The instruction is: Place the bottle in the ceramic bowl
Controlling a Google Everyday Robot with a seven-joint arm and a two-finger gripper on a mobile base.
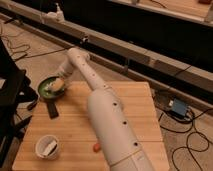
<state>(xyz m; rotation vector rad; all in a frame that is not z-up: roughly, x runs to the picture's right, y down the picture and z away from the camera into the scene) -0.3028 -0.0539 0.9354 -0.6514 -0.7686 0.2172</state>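
Your arm's stretched far fwd-left, elbow bent high, wrist angled down; pincer point(57, 84) sits low at far-left end.

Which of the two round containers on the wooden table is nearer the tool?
The shallow green ceramic bowl at the table's far left corner; the tool hangs over it. The small white cup sits at the near left edge.
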